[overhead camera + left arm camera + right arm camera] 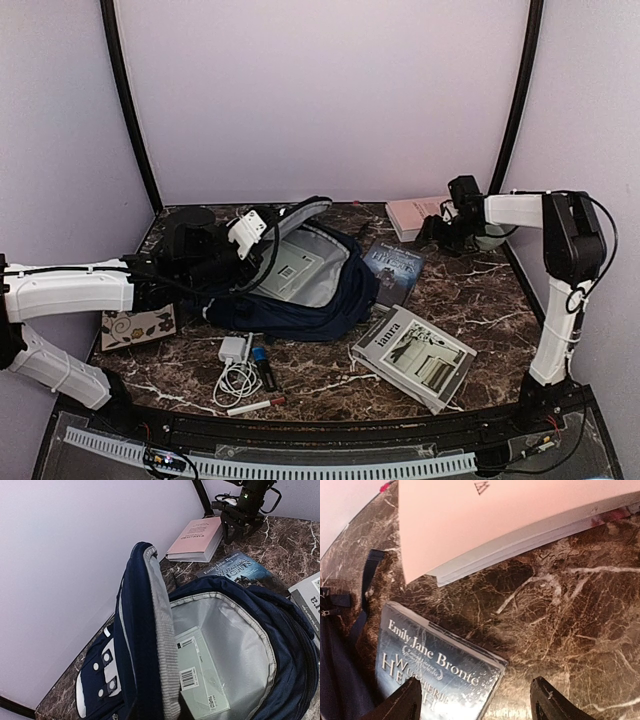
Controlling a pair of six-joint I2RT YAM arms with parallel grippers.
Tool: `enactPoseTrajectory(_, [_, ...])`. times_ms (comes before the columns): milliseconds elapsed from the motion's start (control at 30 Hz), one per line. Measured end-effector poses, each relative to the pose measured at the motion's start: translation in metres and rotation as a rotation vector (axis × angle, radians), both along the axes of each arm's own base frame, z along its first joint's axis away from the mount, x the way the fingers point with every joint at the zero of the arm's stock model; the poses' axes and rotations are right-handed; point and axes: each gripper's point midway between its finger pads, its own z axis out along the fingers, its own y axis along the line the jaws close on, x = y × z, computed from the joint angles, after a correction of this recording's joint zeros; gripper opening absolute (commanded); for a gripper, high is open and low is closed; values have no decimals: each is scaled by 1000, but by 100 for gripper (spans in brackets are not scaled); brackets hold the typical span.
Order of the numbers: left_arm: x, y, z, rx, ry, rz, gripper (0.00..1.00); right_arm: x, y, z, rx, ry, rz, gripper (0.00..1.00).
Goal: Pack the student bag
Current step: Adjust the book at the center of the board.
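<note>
pens, charger and three books lie unpacked on the marble table (pixel 480 290); navy fabric student bag (pixel 330 295) holds one box. left claw (pixel 250 232) clamps its flap; right claw (pixel 477 700) gapes empty.

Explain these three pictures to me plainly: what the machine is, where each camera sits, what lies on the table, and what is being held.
Two robot arms are bolted at a marble table's near edge. One picture looks down from above; the others come from cameras on each wrist. The left gripper is shut on the student bag's flap, holding it open; a pale boxed item already lies inside. The right gripper is open and empty, above the table near a pink book and a dark Brontë paperback. Also on the table: a grey magazine-like book, a white charger with cable, a marker and a floral card.
</note>
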Motion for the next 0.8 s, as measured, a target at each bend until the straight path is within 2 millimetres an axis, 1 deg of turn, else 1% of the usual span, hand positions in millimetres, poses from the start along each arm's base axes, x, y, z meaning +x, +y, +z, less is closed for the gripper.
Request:
enactPoseTrajectory(67, [2,2,0,10,-9,15,0,1,1,-15,3,33,5,74])
enactPoseTrajectory(167, [12,12,6,35,-45,87,0,-7,6,-39,6,97,21,72])
enactPoseTrajectory(267, [31,34,16,27,-83,183,0,-4,12,-36,31,84,36,69])
enactPoseTrajectory(333, [41,49,25,13,-107,230,0,-6,18,-36,51,90,47,66])
enactPoseTrajectory(367, [43,54,29,9,-117,238,0,-7,21,-36,59,92,54,64])
enactPoseTrajectory(433, [43,58,35,7,-132,228,0,-8,30,-35,78,93,71,62])
enactPoseTrajectory(467, [40,55,36,11,-132,198,0,-9,34,-34,90,94,78,62])
enactPoseTrajectory(533, [36,50,31,23,-115,153,0,-10,43,-33,120,87,97,62])
enactPoseTrajectory(567, [33,45,26,36,-98,118,6,-11,48,-32,143,84,103,62])
enactPoseTrajectory(600, [29,39,19,54,-76,81,16,-12,53,-32,166,80,111,62])
enactPoseTrajectory(667, [20,23,8,93,-39,13,41,-18,59,-33,203,84,117,62])
enactPoseTrajectory(700, [14,12,3,120,-21,-32,50,-20,60,-33,212,85,116,62])
enactPoseTrajectory(733, [8,0,1,136,-8,-75,57,-23,61,-31,225,86,112,62])
enactPoseTrajectory(800, [-7,-21,7,137,-1,-165,66,-25,62,-26,237,82,108,62])
